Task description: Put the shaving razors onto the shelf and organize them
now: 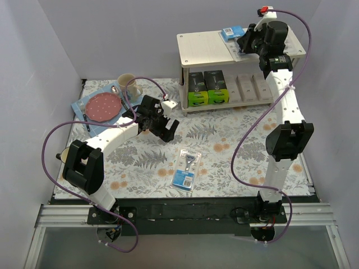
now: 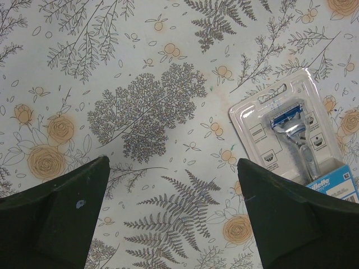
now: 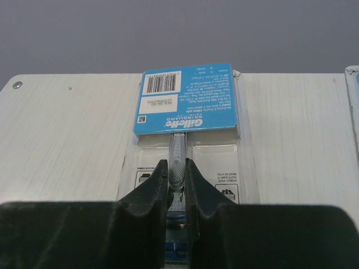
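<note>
Flat on the top board of the shelf, toward 1 o'clock from above: a blue-carded razor pack, with the right hand over its near end.

Shown only by the right wrist, the grip itself: right hand clenched narrowly on the clear ridge over the razor handle, the barcode end of the razor pack pointing away, the pale shelf board beneath.

Shown only from above, the lower tier: two green-and-black boxes side by side at its left, slim white boxes to their right.

Down on the flowered counter, near 6 o'clock: a second pack, lying loose. From the left wrist, that second pack at 3 o'clock, its lower corner hidden behind one finger.

Left hand released, fingers wide apart over patterned cloth, gripping nothing.

At 10 o'clock overhead: a mug just beside a pink plate, well apart from the shelf.
</note>
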Tool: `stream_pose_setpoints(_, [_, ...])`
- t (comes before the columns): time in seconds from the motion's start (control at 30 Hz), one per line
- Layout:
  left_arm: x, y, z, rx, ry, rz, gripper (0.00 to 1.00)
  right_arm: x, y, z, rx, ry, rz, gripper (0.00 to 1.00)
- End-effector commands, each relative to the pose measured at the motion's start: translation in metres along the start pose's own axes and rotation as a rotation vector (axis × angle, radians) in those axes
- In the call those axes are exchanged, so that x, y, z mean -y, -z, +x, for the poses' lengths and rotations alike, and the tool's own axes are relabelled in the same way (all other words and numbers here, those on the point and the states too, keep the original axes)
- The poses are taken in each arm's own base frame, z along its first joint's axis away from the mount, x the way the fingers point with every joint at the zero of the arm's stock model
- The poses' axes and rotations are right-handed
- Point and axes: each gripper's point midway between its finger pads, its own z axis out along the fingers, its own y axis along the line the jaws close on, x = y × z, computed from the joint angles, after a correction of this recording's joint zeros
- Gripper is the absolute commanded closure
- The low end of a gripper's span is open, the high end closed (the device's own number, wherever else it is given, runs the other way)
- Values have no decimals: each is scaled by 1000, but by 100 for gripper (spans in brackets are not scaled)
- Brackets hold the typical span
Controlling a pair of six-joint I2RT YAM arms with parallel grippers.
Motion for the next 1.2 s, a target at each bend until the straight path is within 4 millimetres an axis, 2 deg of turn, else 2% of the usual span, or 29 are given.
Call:
stream_pose_setpoints(0.0, [4, 11, -12, 52, -19, 0, 2, 6, -16, 28, -60, -44, 52, 99])
stream_pose_setpoints(0.27, [3, 11, -10, 45, -17, -3, 2, 16, -24, 36, -57, -67, 193, 99])
stream_pose_setpoints(0.37, [3, 12, -12, 53, -18, -4, 2, 11, -23, 38, -58, -80, 216, 99])
stream_pose_setpoints(0.57, [4, 15, -11, 58, -21, -5, 2, 1, -13, 33, -54, -80, 257, 99])
stream_pose_setpoints(0.77, [5, 17, -12, 67, -23, -5, 2, 7, 1, 51, -106, -104, 311, 99])
stream_pose_setpoints(0.9, [5, 18, -11, 69, -23, -5, 2, 0, 6, 57, -128, -110, 299, 99])
stream_pose_setpoints(1.03, [5, 22, -15, 83, -23, -11, 2, -1, 8, 43, -90, -107, 301, 99])
stream_pose_setpoints(1.07, [5, 23, -17, 89, -19, -13, 2, -5, 9, 26, -51, -100, 292, 99])
stream_pose_setpoints(1.13, [6, 29, -26, 114, 3, -17, 2, -5, 12, 0, 12, -61, 291, 83])
stream_pose_setpoints(1.17, [6, 32, -29, 119, 24, -23, 2, -8, 18, -21, 61, -43, 282, 78])
